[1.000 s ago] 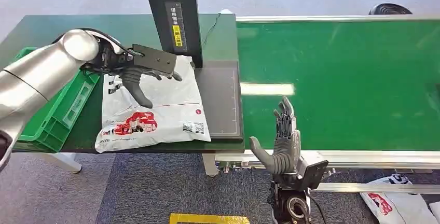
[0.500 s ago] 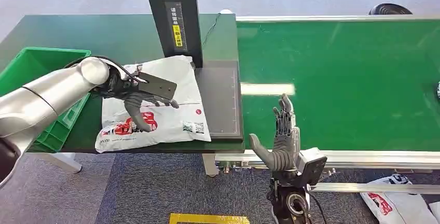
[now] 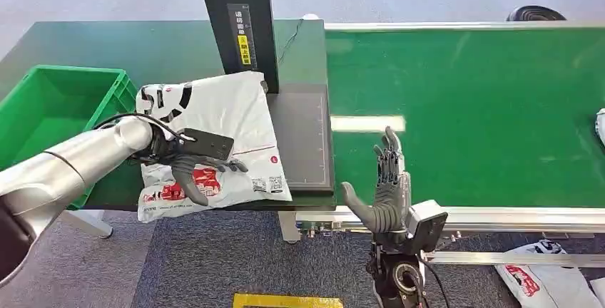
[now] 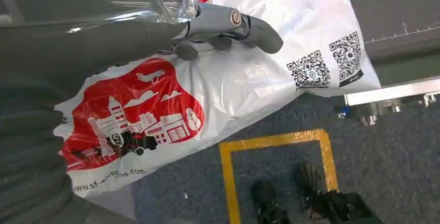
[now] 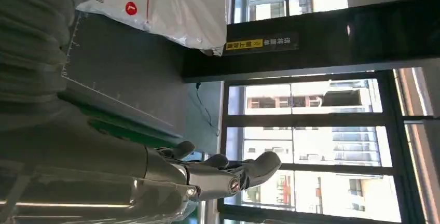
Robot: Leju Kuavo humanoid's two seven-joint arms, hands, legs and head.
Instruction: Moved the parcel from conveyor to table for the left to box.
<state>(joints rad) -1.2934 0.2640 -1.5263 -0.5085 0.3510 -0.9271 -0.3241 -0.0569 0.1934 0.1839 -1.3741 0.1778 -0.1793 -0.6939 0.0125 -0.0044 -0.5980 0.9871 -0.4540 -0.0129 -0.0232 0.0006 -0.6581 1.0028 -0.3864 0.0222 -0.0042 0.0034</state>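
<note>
A white parcel with a red print and QR codes lies on the dark green table, its front edge hanging over the table's front. My left hand rests flat on the parcel's front part, thumb across the red print. In the left wrist view the fingers lie spread on top of the parcel, which wrinkles beneath them. My right hand stands upright and open at the conveyor's front rail, holding nothing. The right wrist view shows that hand bare, with the parcel beyond it.
A green box sits at the table's left edge, beside the parcel. A black post rises behind the parcel, next to a dark plate. Another white parcel shows at the green conveyor's right edge. One more lies on the floor.
My left hand came down from above the parcel onto its front part. The parcel shifted slightly forward over the table edge, and its back left corner now shows. A parcel appeared at the conveyor's right edge.
</note>
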